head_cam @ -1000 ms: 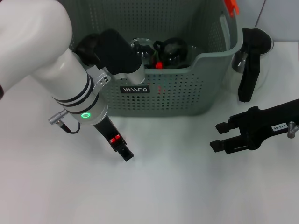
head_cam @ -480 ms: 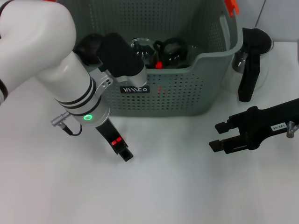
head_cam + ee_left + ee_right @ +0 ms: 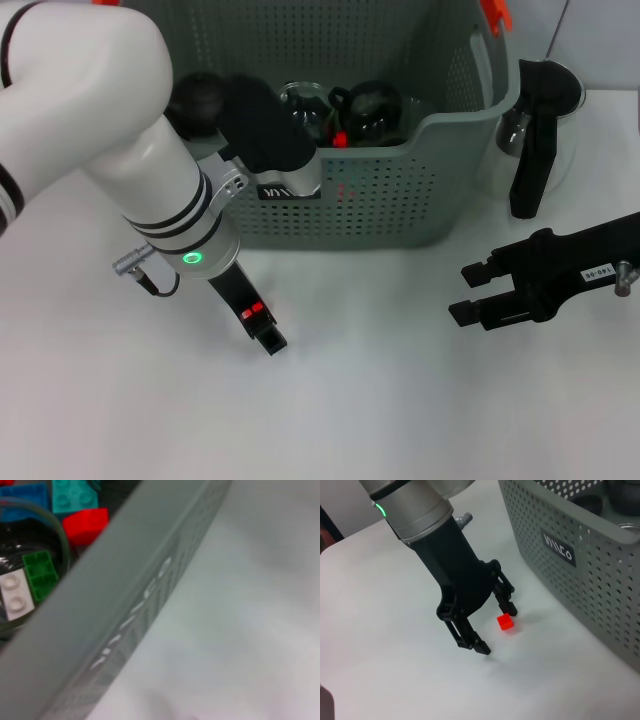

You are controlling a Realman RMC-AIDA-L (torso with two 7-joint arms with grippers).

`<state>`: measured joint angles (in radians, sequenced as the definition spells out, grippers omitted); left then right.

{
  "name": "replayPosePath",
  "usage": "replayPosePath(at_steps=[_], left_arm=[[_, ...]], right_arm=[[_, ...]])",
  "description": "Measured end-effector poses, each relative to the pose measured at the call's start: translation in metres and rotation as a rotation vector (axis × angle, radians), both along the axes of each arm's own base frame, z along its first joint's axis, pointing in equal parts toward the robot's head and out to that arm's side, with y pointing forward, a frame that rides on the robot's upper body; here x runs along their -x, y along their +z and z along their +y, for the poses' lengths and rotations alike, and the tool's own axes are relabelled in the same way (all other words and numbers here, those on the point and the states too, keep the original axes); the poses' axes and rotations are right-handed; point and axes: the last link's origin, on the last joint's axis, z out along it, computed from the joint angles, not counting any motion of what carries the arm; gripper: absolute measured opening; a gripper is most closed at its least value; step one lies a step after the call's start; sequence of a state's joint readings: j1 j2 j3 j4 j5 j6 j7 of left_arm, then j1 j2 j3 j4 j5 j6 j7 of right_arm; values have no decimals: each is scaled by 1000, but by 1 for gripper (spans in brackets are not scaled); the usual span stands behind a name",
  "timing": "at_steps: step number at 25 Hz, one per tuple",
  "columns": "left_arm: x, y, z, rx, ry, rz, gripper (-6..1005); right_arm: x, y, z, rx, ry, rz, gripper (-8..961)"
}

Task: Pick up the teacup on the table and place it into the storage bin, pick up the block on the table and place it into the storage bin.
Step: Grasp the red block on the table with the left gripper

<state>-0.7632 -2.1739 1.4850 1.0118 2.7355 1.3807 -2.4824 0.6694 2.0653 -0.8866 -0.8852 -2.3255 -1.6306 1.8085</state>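
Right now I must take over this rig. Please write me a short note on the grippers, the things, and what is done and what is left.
Left gripper: open, fingers straddling the red block on the table in front of the bin, not closed on it.
Right gripper: open, empty, idle at the right.
Bin: holds dark cups and toy bricks; which is the teacup I cannot tell.
No cup is visible on the table.
Left: close on the block, lift, drop it into the bin.

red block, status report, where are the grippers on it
Left gripper open, straddling the red block on the table. Right gripper open, parked off to the right. Storage bin just behind; nothing in the way.
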Motion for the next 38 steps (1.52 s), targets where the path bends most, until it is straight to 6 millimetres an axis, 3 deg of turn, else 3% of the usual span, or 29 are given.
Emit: replayPosePath(at_steps=[14, 24, 27, 33, 38], left_arm=[[0, -1, 0, 5, -14, 11, 766], [1, 0, 1, 5, -20, 21, 557], [0, 0, 1, 5, -22, 23, 326], [-1, 0, 2, 6, -24, 24, 205], [-1, 0, 1, 8, -24, 25, 198]], right_arm=[[0, 0, 0, -2, -1, 1, 659], [1, 0, 1, -1, 2, 0, 659], [1, 0, 1, -1, 2, 0, 659], [1, 1, 1, -2, 1, 1, 659], [1, 1, 1, -2, 1, 1, 659]])
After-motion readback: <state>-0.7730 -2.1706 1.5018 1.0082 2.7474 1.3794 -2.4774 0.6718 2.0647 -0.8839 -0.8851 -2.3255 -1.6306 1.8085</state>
